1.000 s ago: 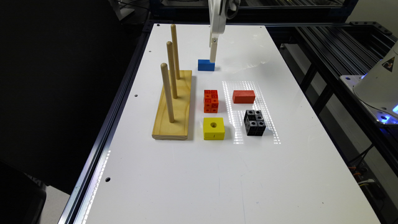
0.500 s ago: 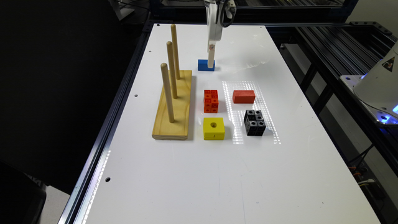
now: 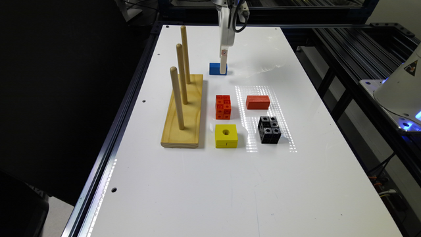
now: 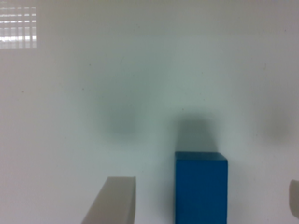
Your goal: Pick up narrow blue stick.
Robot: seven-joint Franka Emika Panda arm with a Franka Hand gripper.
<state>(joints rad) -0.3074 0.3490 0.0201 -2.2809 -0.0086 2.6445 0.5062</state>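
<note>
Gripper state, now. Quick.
Gripper: open, holding nothing; the narrow blue stick sits between its fingers, with a gap on each side.

The tool (image 3: 223, 68) hides part of the narrow blue stick (image 3: 215, 68); the wrist view's edge crops both

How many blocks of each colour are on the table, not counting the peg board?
Blue: 1, the narrow blue stick
Red: 1, the plain red block
Orange-red: 1, the studded block
Yellow: 1, the yellow block with a hole
Black: 1, the black studded block
Total: 5
</note>
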